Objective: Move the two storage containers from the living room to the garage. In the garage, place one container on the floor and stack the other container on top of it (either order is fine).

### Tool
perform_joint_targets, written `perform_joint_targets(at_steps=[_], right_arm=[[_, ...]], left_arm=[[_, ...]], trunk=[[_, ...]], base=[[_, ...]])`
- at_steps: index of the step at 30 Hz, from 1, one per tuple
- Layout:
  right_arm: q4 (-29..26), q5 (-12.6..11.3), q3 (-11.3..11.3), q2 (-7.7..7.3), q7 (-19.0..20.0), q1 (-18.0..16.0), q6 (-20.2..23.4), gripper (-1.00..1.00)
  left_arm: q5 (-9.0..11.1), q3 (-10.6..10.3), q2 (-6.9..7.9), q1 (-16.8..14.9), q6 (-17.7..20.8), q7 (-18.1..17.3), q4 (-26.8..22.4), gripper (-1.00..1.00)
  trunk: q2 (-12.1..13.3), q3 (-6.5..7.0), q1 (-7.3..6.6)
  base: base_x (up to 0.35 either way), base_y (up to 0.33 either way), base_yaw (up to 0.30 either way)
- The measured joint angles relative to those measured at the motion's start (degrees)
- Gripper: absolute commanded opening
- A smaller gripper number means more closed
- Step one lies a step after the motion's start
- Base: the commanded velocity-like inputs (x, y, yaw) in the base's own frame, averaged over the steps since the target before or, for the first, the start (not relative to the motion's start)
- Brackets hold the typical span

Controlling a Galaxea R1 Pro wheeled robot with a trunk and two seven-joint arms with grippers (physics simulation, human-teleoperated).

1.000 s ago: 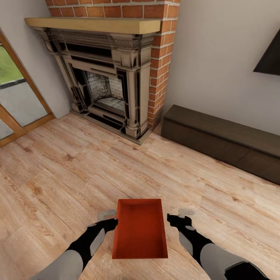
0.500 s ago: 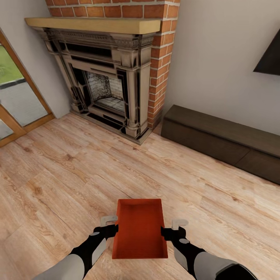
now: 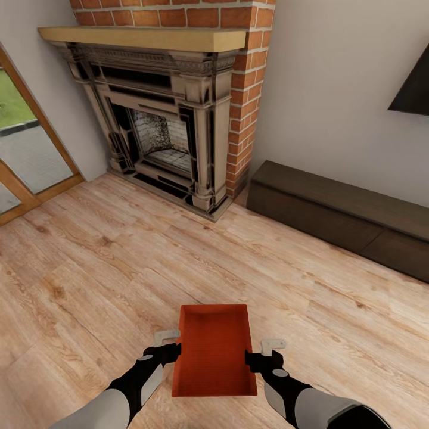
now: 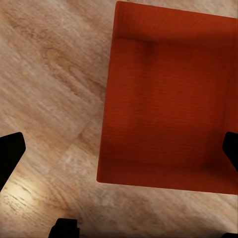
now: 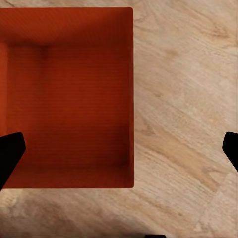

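Head view: storage container (image 3: 214,350) is sitting on the wood-plank floor (image 3: 89,268) before the fireplace (image 3: 161,137), left gripper (image 3: 168,344) and right gripper (image 3: 265,351) flanking its long walls, jaws apart, likely readying a two-sided lift.

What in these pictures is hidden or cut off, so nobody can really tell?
- Head view: the black TV is cut by the right edge.
- Head view: whether the left end effector and right end effector touch the orange tub; its walls hide their inner fingers.
- Right wrist view: the tub runs off the edge.
- Head view: the bench runs off the right edge.
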Motion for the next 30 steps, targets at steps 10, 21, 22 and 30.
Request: perform_joint_targets(at_steps=[10, 21, 22, 30], right_arm=[[0.03, 0.06, 0.04, -0.18, 0.00, -0.03, -0.05, 1.00], [0.03, 0.18, 0.09, -0.21, 0.00, 0.00, -0.05, 1.00], [0.03, 0.18, 0.09, -0.20, 0.00, 0.01, -0.05, 1.00], [0.03, 0.17, 0.09, -0.19, 0.00, 0.00, -0.05, 1.00]], left_arm=[[-0.27, -0.39, 0.02, -0.02, 0.15, -0.03, -0.13, 1.00], [-0.29, -0.61, 0.31, -0.02, 0.10, -0.04, -0.18, 1.00], [-0.29, -0.77, 0.32, -0.02, 0.09, -0.05, -0.18, 1.00], [-0.27, -4.08, 0.32, -0.01, 0.03, -0.05, -0.24, 1.00]], trunk=[[0.00, 0.00, 0.00], [0.00, 0.00, 0.00], [0.00, 0.00, 0.00], [0.00, 0.00, 0.00]], base=[[0.000, 0.000, 0.000], [0.000, 0.000, 0.000], [0.000, 0.000, 0.000], [0.000, 0.000, 0.000]])
